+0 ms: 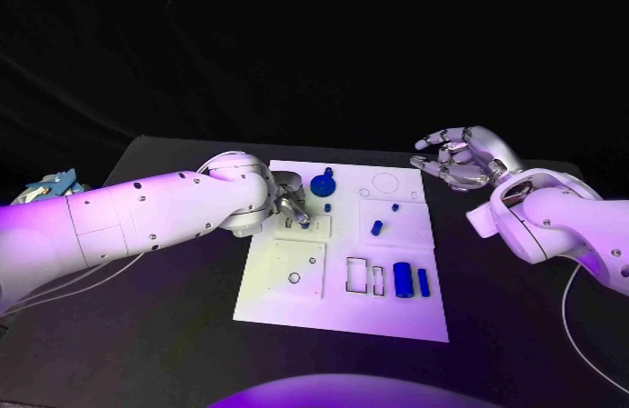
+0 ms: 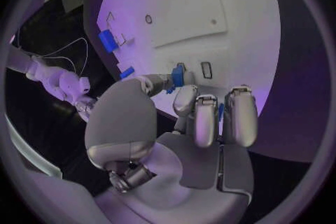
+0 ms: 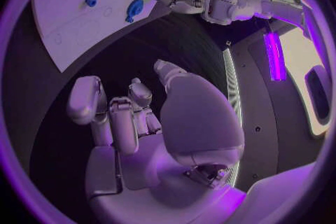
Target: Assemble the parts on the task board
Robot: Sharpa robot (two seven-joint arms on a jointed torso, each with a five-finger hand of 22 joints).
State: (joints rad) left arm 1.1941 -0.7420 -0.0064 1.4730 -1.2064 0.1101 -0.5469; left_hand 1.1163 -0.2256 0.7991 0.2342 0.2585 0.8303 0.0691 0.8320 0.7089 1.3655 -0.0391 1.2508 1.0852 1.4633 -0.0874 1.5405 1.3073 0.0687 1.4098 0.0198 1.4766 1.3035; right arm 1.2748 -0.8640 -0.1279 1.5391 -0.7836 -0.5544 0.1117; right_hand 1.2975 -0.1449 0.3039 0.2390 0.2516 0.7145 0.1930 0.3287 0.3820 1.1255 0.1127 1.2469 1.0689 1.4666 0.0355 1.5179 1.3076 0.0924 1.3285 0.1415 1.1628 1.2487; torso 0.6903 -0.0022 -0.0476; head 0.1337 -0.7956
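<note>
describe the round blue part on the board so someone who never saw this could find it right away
Start at the white board in the middle of the black table and go to its far edge. The round blue part sits there, left of centre, just beyond the fingers of the left hand. It is the one disc-shaped blue piece; the other blue parts are small pegs or straight bars.

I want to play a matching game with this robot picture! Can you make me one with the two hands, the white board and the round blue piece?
Things:
1. left hand
2. right hand
3. task board
4. round blue part

Clues:
A. lies flat on the black table
B. raised beyond the board's far right corner, holding nothing
C. sits near the board's far edge
D. over the board's left side, at a small blue part

Pairs: 1-D, 2-B, 3-A, 4-C
</note>
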